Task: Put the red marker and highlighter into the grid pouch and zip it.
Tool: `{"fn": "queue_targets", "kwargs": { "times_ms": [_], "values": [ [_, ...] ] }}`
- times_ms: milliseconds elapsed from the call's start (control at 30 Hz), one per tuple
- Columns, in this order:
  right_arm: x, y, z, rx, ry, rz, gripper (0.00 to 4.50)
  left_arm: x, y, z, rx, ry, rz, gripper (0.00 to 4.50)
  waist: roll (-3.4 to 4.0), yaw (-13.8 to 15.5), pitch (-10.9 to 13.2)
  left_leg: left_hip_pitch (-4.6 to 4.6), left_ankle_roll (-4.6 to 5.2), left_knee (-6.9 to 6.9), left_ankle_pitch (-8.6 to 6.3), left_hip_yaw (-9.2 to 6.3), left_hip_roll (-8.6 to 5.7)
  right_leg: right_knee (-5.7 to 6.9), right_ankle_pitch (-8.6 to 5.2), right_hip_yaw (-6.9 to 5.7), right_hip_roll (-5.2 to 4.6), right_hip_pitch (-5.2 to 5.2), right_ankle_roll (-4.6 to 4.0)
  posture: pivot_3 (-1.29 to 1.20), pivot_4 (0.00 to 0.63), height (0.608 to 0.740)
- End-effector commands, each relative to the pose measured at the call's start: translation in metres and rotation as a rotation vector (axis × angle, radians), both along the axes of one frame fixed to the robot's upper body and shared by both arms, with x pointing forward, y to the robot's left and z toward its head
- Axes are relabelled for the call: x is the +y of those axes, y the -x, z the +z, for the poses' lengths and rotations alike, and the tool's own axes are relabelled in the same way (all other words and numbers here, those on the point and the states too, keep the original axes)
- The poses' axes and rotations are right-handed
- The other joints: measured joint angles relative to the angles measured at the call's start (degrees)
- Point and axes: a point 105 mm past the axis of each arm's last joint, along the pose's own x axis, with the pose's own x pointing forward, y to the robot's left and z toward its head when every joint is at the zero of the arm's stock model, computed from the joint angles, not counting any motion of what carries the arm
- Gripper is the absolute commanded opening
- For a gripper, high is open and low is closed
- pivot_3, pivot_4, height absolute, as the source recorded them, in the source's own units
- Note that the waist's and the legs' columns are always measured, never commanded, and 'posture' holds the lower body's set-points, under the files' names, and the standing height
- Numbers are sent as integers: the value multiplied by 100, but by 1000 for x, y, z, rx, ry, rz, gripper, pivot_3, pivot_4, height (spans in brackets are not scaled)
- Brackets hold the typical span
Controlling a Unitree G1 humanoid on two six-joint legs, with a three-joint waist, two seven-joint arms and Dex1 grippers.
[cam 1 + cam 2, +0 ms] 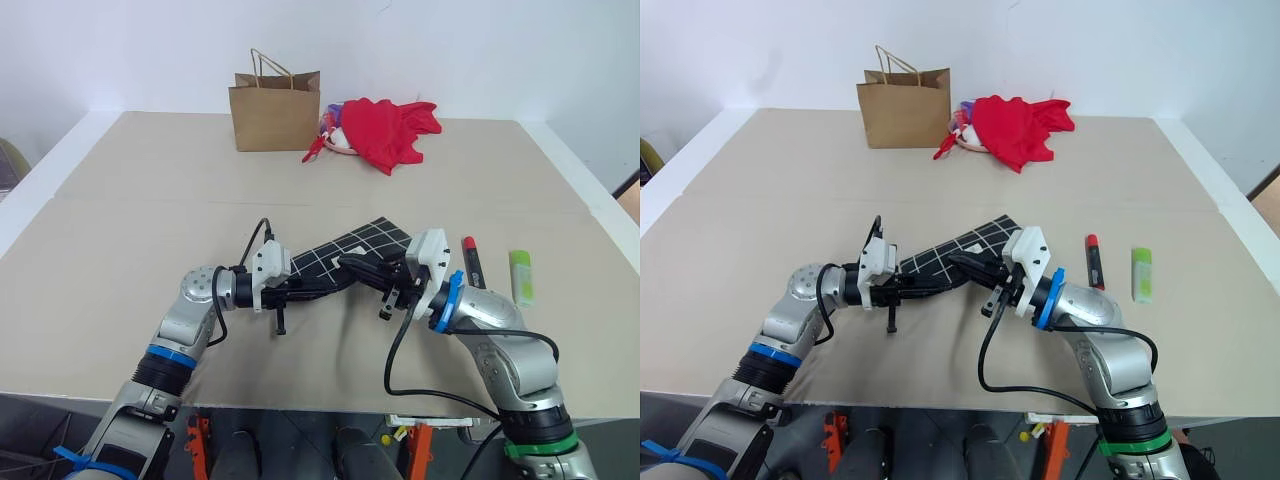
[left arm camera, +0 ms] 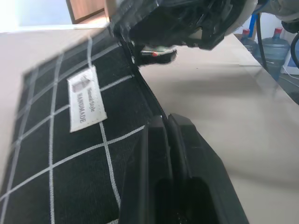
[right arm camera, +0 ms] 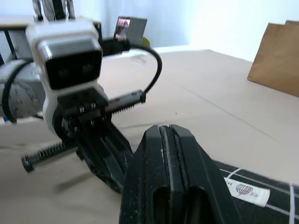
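Both grippers, left and right, pinch the pouch; marker and highlighter wait at three o'clock.

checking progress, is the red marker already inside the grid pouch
No, the red marker lies on the table beside the highlighter, apart from the grid pouch that both grippers hold.

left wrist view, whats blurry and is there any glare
Left wrist view: the pouch blurs toward its far corner, its label is only partly readable, and the right hand above it is soft. No glare on the table, only a soft shadow under that hand.
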Motion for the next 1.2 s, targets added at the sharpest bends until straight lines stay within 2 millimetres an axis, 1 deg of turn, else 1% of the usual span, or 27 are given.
{"fn": "queue_targets", "kwargs": {
  "times_ms": [33,233,333,467,567,700,833,967,1067,1200],
  "values": [
    [11,8,15,-54,-20,43,61,-5,0,7,-50,-2,-24,0,0,4,0,0,0,0,0,0,0,0,0,0,0,0,0,0,150,740],
    [18,9,-16,36,43,30,61,-10,-1,20,-103,23,-29,0,0,6,0,-2,0,-3,0,0,0,0,-2,0,0,-2,-3,0,150,740],
    [19,9,-23,57,52,17,61,-11,-1,26,-127,35,-27,0,0,6,0,-3,0,-5,0,0,0,0,-3,0,0,-6,-3,0,150,740],
    [19,7,-22,61,38,2,61,-8,1,29,-150,36,-18,0,-1,3,1,-4,0,-5,0,0,0,1,-2,0,0,-9,-4,0,150,740],
    [20,7,-19,61,25,6,61,-7,3,26,-159,21,-19,0,-1,7,1,-5,0,-6,0,0,0,1,-2,0,0,-10,-4,0,150,740],
    [30,10,-15,79,-6,29,61,-7,1,27,-175,26,-10,0,-1,9,1,-5,0,-6,0,0,0,0,-3,0,0,-10,-4,0,150,740],
    [42,14,-17,143,-41,50,61,-10,0,29,-198,36,-4,0,-1,9,1,-5,0,-9,0,0,0,1,-3,0,0,-11,-4,0,150,740],
    [47,13,-16,188,-48,68,61,-11,-1,31,-207,45,0,0,-1,9,1,-6,0,-9,0,0,0,0,-3,0,0,-12,-4,0,150,740],
    [48,12,-18,227,-34,89,61,-12,-2,33,-212,51,-1,0,-1,9,1,-6,0,-8,0,0,0,1,-2,0,0,-12,-5,0,150,740],
    [44,6,-20,232,-12,72,61,-13,-2,35,-216,56,-2,0,-1,8,1,-8,0,-9,0,0,0,1,-3,0,0,-14,-5,0,150,740]
  ]
}}
